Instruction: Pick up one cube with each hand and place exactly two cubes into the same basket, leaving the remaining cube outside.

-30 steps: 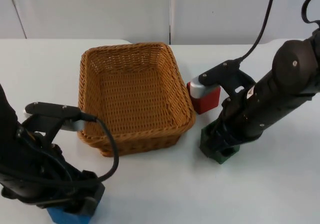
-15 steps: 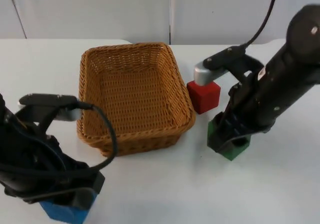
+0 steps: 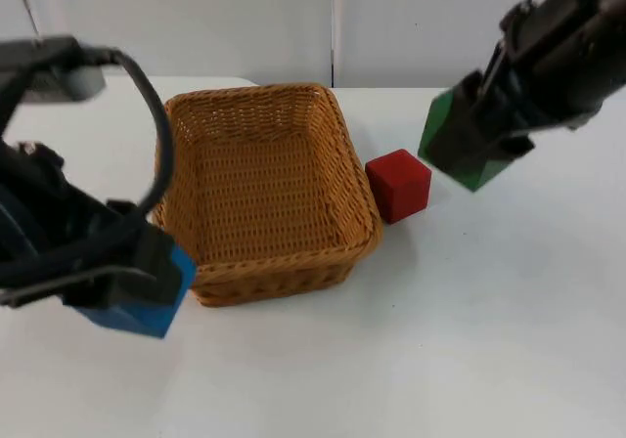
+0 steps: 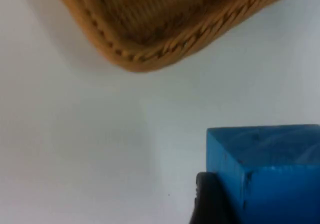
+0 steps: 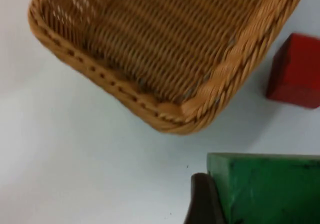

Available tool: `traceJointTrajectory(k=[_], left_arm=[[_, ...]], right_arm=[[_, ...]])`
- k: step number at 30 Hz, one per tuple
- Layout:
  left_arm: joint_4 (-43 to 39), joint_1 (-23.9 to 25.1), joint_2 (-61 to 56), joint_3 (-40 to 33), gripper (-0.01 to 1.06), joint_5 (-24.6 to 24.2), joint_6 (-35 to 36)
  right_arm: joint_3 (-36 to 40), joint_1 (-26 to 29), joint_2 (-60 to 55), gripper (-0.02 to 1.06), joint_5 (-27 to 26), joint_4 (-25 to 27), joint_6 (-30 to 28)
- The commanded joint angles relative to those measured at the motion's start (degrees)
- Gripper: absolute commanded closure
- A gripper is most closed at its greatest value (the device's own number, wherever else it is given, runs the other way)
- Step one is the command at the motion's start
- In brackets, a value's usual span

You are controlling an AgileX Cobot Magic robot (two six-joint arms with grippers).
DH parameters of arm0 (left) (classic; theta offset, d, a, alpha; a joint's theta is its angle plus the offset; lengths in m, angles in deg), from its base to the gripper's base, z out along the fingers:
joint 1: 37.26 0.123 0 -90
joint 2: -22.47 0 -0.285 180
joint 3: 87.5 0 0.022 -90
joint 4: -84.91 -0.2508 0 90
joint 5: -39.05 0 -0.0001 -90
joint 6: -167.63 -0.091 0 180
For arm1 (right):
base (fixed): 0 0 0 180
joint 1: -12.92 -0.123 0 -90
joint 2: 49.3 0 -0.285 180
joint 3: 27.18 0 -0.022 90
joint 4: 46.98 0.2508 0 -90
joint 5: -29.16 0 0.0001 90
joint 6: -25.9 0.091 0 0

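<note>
My left gripper (image 3: 137, 286) is shut on a blue cube (image 3: 137, 306) and holds it in the air off the basket's near left corner. The blue cube (image 4: 265, 171) also fills much of the left wrist view, with a black fingertip (image 4: 207, 201) against its side. My right gripper (image 3: 479, 140) is shut on a green cube (image 3: 465, 150), raised above the table to the right of the basket. The green cube (image 5: 267, 189) appears in the right wrist view too. A woven wicker basket (image 3: 337, 159) stands in the middle with nothing in it. A red cube (image 3: 398, 185) rests on the table by its right wall.
The white table (image 3: 440, 340) spreads out in front of and to the right of the basket. A grey partition wall (image 3: 245, 18) closes the far side. The basket's rim (image 5: 165, 109) and the red cube (image 5: 296, 78) lie below the right gripper.
Both arms have lifted their cubes off the table. The blue cube rose at the lower left; the green cube went up and right, away from the red cube.
</note>
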Motion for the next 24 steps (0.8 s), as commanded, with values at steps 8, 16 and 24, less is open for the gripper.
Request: traceJointTrajectory(k=[8,16,24], left_arm=[[0.8,-0.4,-8.2,0.1,1.05,-0.8,0.4],[0.7,-0.4,-8.7,0.1,1.05,-0.8,0.4],[0.9,-0.4,-8.8,0.1,1.05,-0.2,0.4]], right_arm=[[-0.3,-0.4,2.5,1.05,-1.2,0.3,0.1],[-0.3,-0.4,2.5,1.05,-3.8,1.1,0.1],[-0.3,-0.4,2.5,1.05,-6.0,1.5,0.1]])
